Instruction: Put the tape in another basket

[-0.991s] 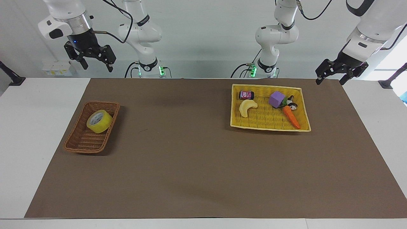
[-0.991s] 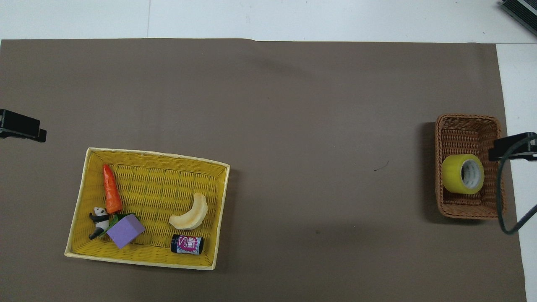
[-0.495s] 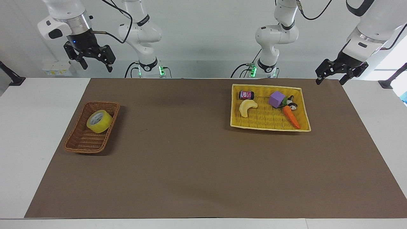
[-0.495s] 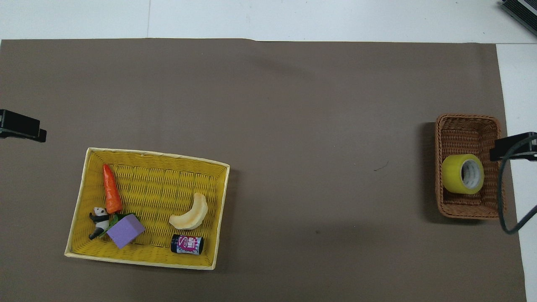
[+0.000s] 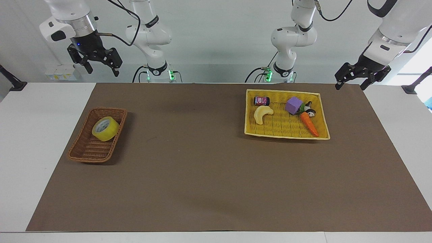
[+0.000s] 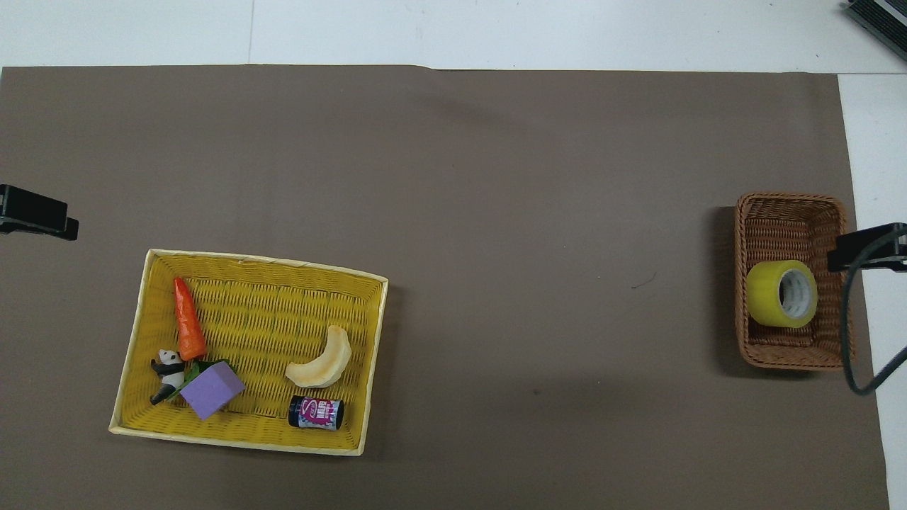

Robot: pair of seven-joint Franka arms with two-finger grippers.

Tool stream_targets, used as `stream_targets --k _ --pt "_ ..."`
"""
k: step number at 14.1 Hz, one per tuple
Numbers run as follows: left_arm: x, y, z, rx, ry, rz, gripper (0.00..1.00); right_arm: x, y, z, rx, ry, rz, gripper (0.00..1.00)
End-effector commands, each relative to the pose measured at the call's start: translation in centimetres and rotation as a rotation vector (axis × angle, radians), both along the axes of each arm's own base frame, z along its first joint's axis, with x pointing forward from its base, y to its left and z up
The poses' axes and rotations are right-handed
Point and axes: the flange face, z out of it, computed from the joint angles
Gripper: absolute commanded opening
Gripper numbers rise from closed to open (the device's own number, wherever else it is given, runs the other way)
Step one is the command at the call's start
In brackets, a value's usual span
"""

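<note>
Facing view shows the brown mat [image 5: 209, 168] spread flat and matte over most of the white table [image 5: 33, 135]; on it, toward the left arm's end, sits the yellow basket [image 5: 251, 131], wide, rectangular and tightly woven, holding a carrot toy [image 5: 309, 123], a purple block [image 5: 293, 105], a pale banana toy [image 5: 262, 113], a small dark can [image 5: 262, 100] and a tiny panda figure [image 5: 309, 111]; toward the right arm's end sits the brown wicker basket [image 5: 88, 153], narrow, oblong, with sloping sides and coarse weave.

The tape [image 5: 105, 128] lies in that wicker basket, in the half nearer the robots, tilted against the wall so its grey-white core faces up and outward; it looks a stiff, fairly light roll, its glossy yellow skin likely slick, so I would judge the safest hold to be one finger inside the core and one on the outer face, pinching the wall of the roll; a grasp across the full width may be too wide and could slip; the basket's sloping side leaves little room beside it.

The right gripper [image 5: 100, 62] hangs high over the table edge near the wicker basket, fingers spread wide and empty; the left gripper [image 5: 351, 81] waits over the mat's corner beside the yellow basket, fingers likewise wide and holding nothing.
</note>
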Motion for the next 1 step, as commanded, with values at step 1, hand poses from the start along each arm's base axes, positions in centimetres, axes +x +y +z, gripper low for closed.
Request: stream_targets --k 1 --pt "-0.61 0.11 0.12 0.015 0.008 0.007 1.00 -0.29 -0.47 -0.02 -0.006 -0.001 0.008 1.00"
